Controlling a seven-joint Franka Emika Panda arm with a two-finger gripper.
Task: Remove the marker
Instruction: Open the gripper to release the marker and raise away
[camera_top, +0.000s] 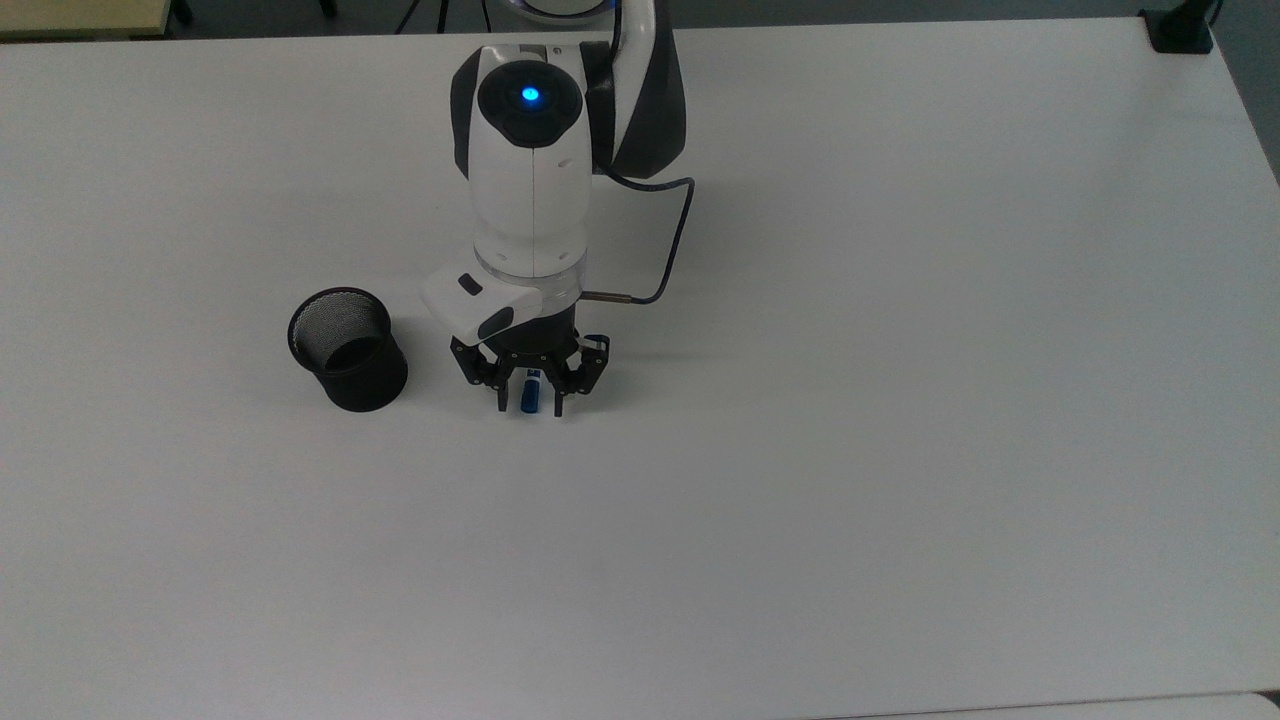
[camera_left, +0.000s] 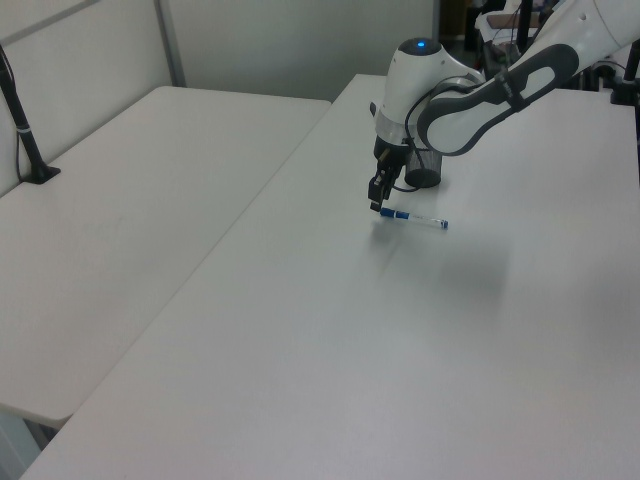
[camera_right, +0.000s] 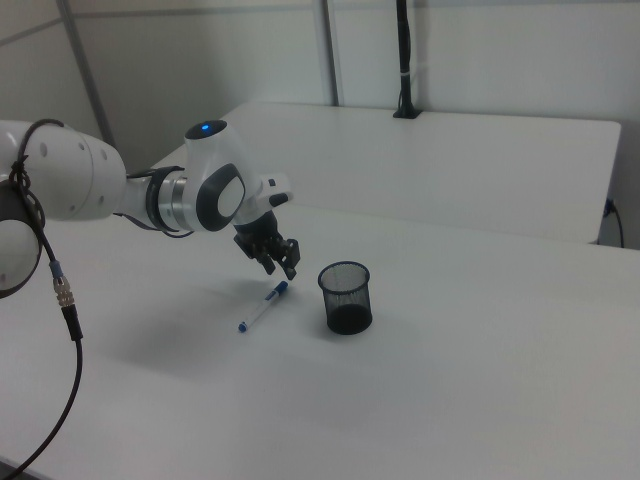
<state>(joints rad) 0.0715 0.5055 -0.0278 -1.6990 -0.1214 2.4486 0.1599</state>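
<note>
The marker (camera_left: 415, 218), white with blue ends, lies flat on the white table (camera_top: 900, 400). My gripper (camera_top: 529, 408) hangs just over its blue cap end (camera_top: 529, 392), open, one finger on each side of the cap in the top view. From the right view, the marker (camera_right: 262, 307) stretches away from the gripper (camera_right: 283, 268) towards the right view's lower left. The black mesh cup (camera_top: 347, 348) stands upright to the top view's left of the gripper, with nothing in it.
A second white table (camera_left: 120, 220) adjoins on the left view's left. A black post (camera_left: 25, 130) is clamped there. My arm (camera_top: 530, 180) reaches in from the top view's upper edge, its cable (camera_top: 670, 250) looping to the top view's right.
</note>
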